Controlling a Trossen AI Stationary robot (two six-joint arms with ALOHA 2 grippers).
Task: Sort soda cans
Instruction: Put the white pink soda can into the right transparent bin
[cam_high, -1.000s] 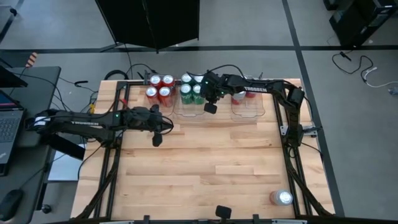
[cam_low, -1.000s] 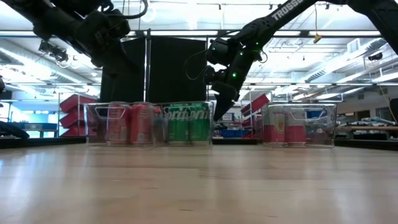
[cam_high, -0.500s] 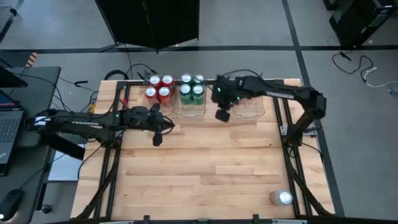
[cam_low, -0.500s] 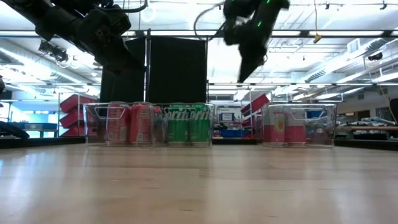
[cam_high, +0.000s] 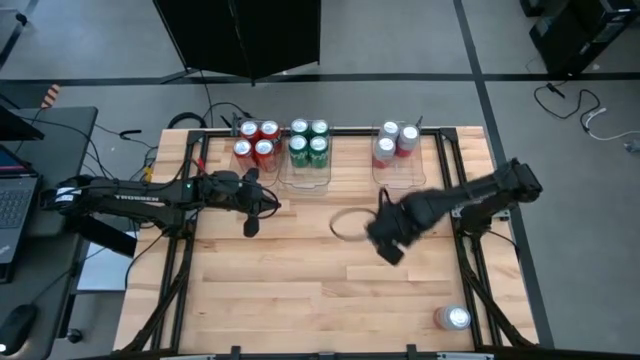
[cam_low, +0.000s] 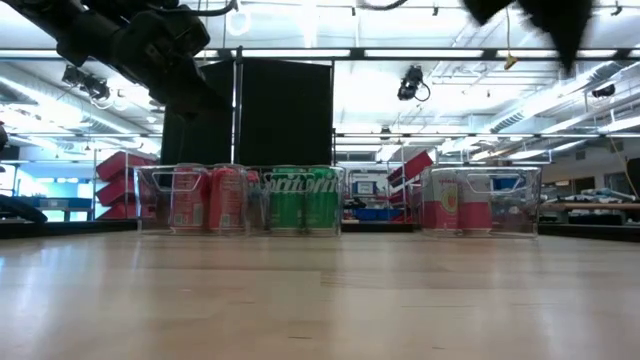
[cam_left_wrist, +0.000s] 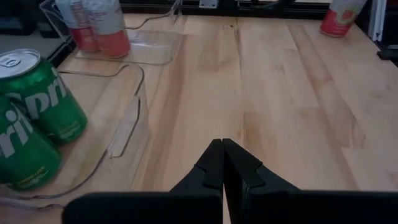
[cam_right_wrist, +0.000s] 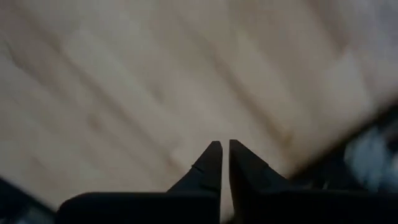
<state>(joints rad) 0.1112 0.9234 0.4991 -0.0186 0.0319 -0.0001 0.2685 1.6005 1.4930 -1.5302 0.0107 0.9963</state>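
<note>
Several red soda cans (cam_high: 255, 142) and several green ones (cam_high: 308, 142) stand upright in clear bins at the far edge. Three pale red-and-white cans (cam_high: 395, 142) stand in the right bin. One silver-topped can (cam_high: 452, 318) stands alone near the table's near right corner. My left gripper (cam_high: 250, 225) hangs shut and empty over the left half of the table, just on the near side of the red cans. My right gripper (cam_high: 392, 252) is shut and empty above bare wood (cam_right_wrist: 124, 81) right of centre, pointing down.
Clear bins line the far edge: the middle one (cam_left_wrist: 127, 134) holds the green cans and the right one (cam_low: 480, 200) the pale cans. A black frame rail (cam_high: 470, 290) runs along the table's right side. Bare wood fills the centre and near half.
My right gripper has swung away from the green-can bin at the far edge, up and toward the table's near right, and has tipped until it points down. It stays shut and carries nothing. The cans have kept still.
</note>
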